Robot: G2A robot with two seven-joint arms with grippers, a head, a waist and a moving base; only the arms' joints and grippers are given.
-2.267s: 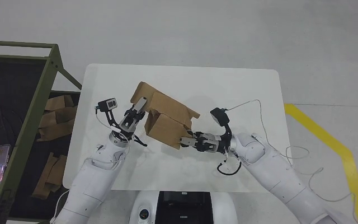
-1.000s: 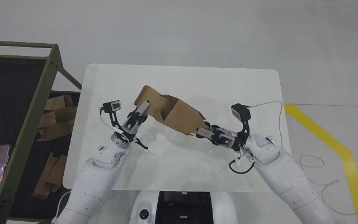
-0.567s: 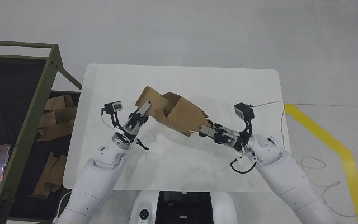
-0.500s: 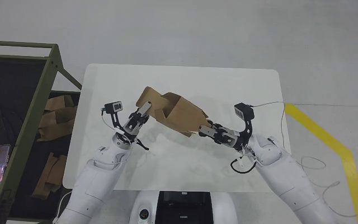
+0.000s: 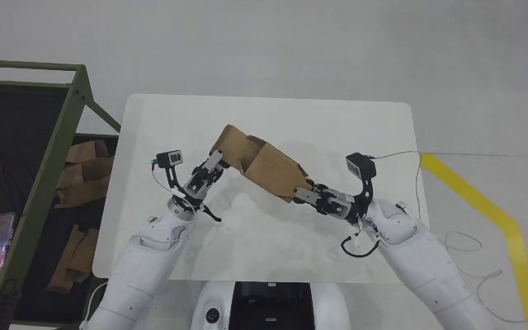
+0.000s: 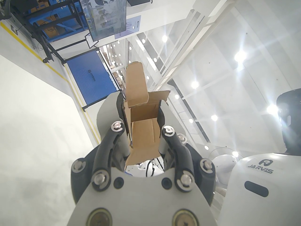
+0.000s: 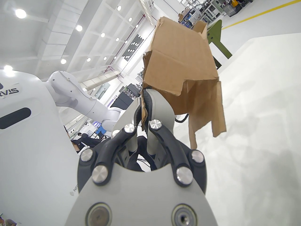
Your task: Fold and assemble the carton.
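We hold the brown carton (image 5: pixel 262 165) lifted over the middle of the white table (image 5: pixel 363 132). Our left gripper (image 5: pixel 218 162) clamps one end between half-spread jaws; our right gripper (image 5: pixel 302 192) pinches the opposite edge, jaws narrow.

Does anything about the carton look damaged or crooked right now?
Yes. The carton, held between left gripper and right gripper, is skewed; its edge at the right gripper looks ragged, and a flap dangles.
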